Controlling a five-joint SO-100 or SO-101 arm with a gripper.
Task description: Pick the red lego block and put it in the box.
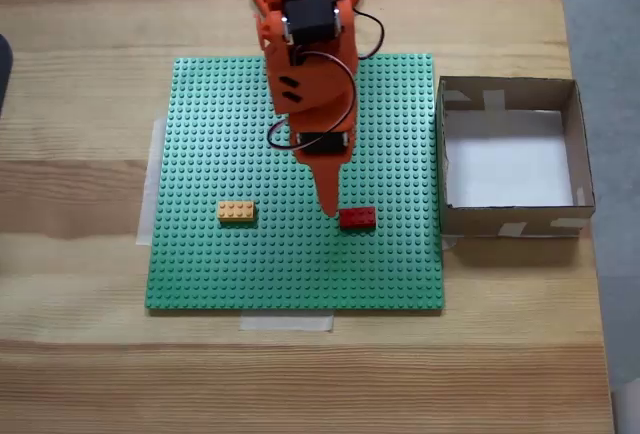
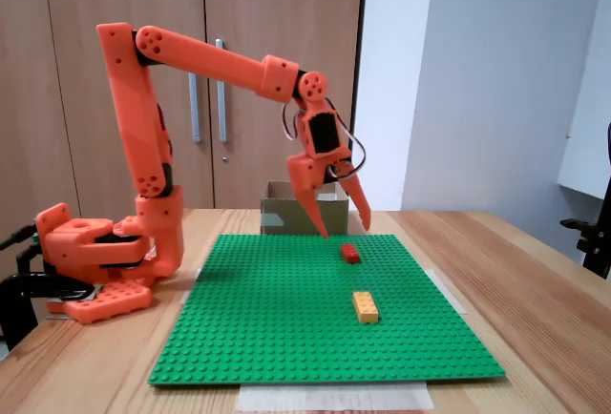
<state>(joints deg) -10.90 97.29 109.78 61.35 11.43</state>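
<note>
Fixed views from above and from the side give us the same scene. From above we see the orange arm (image 1: 305, 54) reaching down over the green baseplate (image 1: 200, 154), its gripper (image 1: 333, 210) tapering to a tip just left of the red brick (image 1: 357, 217). The brick lies flat on the plate, toward the right side, and nothing grips it. The yellow brick (image 1: 236, 212) lies on the same row, well to the left. The box (image 1: 575, 144) stands on the table (image 1: 80, 34) right of the plate, its wall beside the plate's edge, its white floor bare.

From the side we see the gripper (image 2: 344, 231) with its fingers spread apart and holding nothing, tips hanging above the plate's far part. The red brick (image 2: 350, 253) sits just below and slightly nearer the camera; we cannot tell whether a tip touches it. The yellow brick (image 2: 365, 306) lies nearer still. The box (image 2: 286, 214) stands behind the gripper, past the plate's far edge. The arm's base (image 2: 91, 252) rests on the table left of the plate (image 2: 267, 328).
</note>
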